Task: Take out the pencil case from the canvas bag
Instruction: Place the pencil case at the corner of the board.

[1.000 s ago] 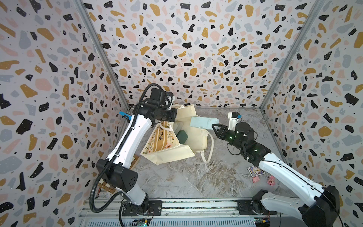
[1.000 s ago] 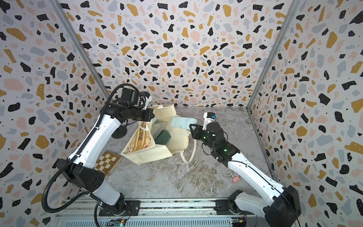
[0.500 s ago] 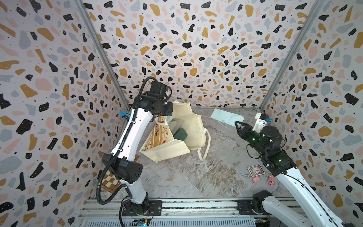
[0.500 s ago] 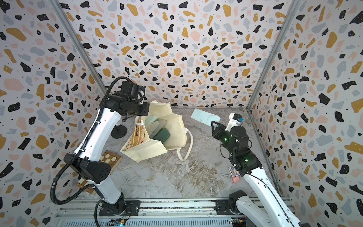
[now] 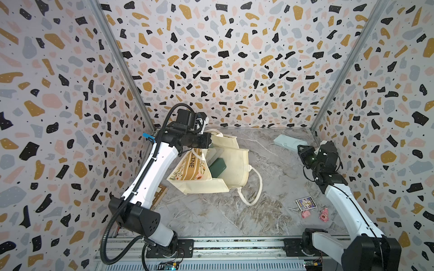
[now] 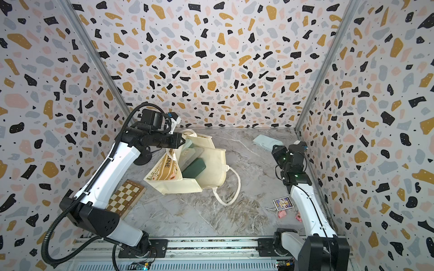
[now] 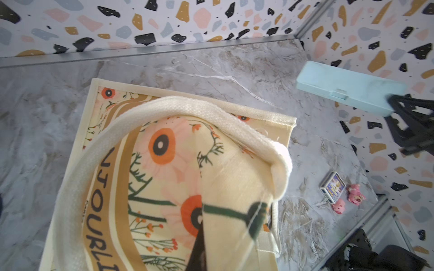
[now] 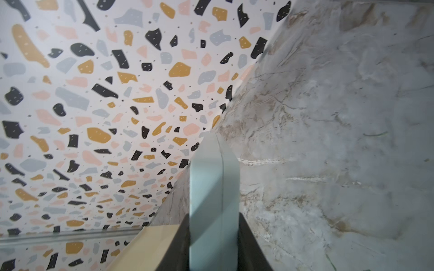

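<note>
The left claw is closed tight on the canvas bag at its top edge, mid-frame in both top views. The right claw, narrowly open, grips one end of the pencil case right of centre, clear of the bag; a second ago it was at the bag's mouth

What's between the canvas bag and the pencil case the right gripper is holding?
Only bare marble tabletop; nothing lies between canvas bag and pencil case, seen in both top views.
</note>
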Controlling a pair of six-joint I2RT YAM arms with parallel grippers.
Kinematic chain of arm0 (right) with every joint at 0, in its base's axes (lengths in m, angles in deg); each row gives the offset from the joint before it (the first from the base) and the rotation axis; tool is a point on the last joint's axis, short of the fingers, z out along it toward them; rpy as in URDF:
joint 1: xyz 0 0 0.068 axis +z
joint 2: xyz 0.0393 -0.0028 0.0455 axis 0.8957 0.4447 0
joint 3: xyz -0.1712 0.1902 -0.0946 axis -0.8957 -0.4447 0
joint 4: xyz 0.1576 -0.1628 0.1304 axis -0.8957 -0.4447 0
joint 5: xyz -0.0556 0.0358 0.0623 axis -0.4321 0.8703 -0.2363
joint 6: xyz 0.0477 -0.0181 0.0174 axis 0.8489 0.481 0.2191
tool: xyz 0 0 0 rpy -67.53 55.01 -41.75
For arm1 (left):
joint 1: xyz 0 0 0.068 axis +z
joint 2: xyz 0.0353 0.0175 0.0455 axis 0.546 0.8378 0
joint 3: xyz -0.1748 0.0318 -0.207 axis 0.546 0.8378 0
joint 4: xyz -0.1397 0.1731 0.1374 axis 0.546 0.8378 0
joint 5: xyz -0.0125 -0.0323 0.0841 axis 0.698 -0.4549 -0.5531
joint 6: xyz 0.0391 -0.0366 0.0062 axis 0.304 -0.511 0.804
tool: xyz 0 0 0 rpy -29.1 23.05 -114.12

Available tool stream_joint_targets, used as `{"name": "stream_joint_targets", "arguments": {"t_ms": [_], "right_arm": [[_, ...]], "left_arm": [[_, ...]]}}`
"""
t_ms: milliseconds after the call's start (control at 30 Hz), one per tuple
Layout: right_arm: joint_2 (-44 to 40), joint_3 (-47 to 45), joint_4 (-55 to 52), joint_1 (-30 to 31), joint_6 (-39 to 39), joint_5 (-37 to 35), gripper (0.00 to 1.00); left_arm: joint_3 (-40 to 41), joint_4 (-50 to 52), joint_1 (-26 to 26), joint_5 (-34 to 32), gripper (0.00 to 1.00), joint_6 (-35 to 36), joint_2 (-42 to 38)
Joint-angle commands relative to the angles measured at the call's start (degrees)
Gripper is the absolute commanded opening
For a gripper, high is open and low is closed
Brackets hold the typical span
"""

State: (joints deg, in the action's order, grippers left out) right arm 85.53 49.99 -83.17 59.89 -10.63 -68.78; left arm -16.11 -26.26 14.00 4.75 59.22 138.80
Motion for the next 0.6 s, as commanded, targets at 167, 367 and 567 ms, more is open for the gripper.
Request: {"name": "stream_joint_targets", "arguments": {"t_ms": [167,367,567], "right_arm": [[8.19,-0.23,13.89,-3.41,5.44,-5.53,0.11],[16.41,1.65,17.19,-4.25,7.63,-10.76,0.12],[23.19,3.93,19.39,-5.15,12.17,-14.15,0.13]], "left_arm": [[2.83,-8.55,-0.30,6.44,0.00,0.01,-5.34],[3.14,-8.69,-0.23,6.05,0.00,-0.45,-5.57],[3.14,-8.51,-0.20,5.90,0.00,-0.47,-5.42]]}}
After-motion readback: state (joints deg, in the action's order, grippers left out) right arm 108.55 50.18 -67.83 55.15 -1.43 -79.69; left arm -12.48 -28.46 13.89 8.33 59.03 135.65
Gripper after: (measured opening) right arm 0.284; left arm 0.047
